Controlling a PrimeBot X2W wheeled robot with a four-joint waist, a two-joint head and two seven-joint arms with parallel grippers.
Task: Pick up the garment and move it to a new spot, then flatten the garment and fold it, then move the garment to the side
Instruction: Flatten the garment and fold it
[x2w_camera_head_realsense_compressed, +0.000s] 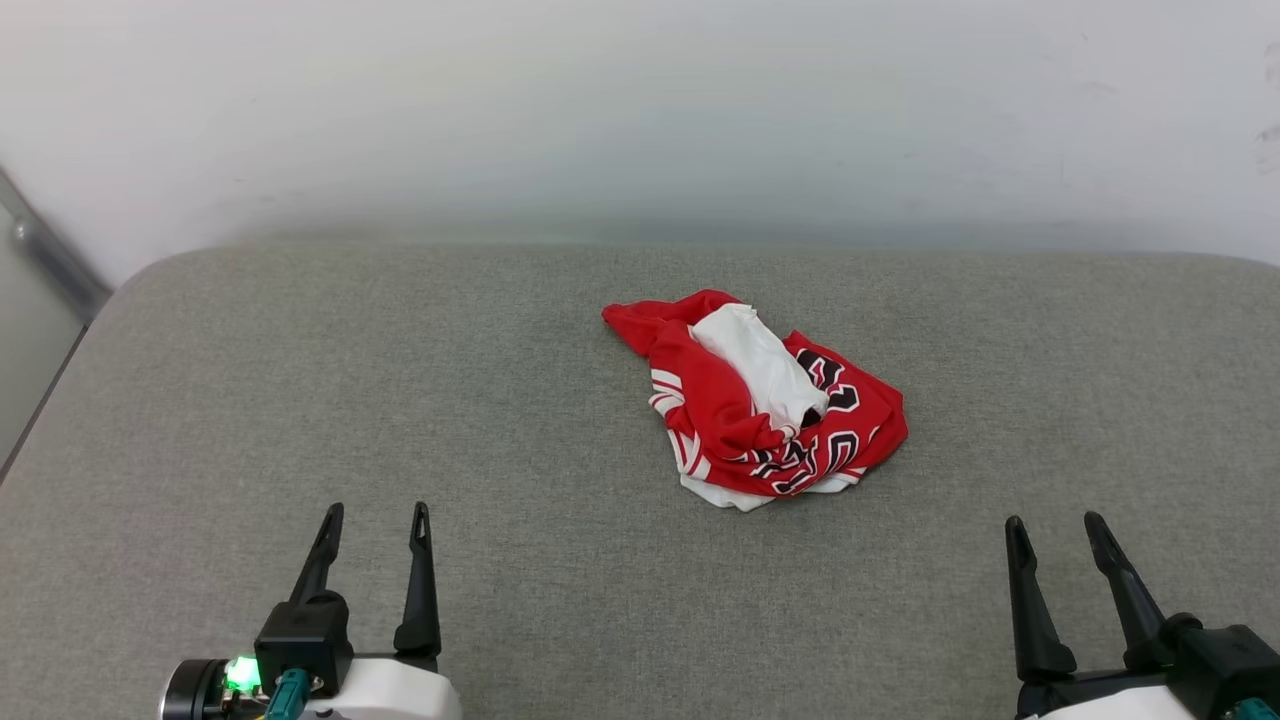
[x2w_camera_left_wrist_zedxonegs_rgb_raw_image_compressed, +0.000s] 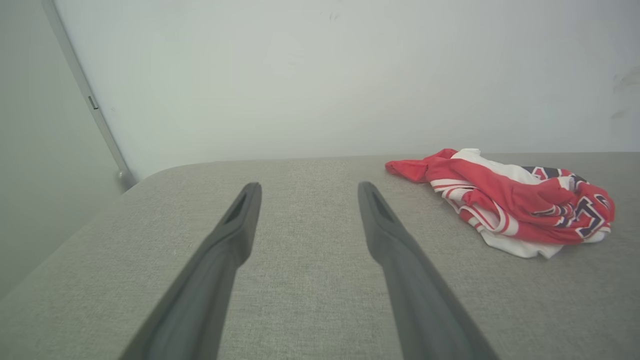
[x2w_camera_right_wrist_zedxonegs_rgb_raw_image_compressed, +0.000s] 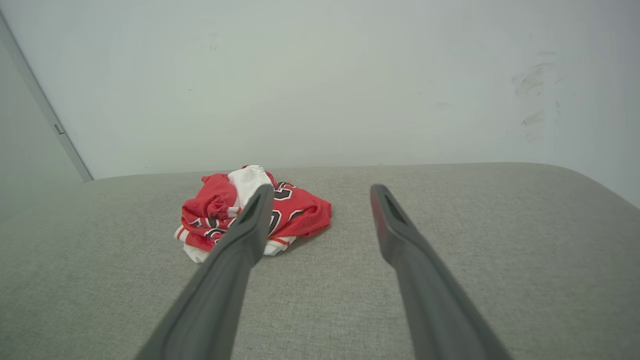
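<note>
My left gripper (x2w_camera_head_realsense_compressed: 376, 512) and right gripper (x2w_camera_head_realsense_compressed: 1056, 522) gape empty. The garment (x2w_camera_head_realsense_compressed: 720, 420) lies crumpled at twelve o'clock, close to the far edge of the grey surface (x2w_camera_head_realsense_compressed: 300, 380).

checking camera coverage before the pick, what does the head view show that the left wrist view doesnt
Head view adds: the right gripper, open, and the shirt from above, a white sleeve lying across its top. Left wrist view adds: the shirt's low side profile. Both: the left gripper, open, apart from the shirt, and the grey cushion.
</note>
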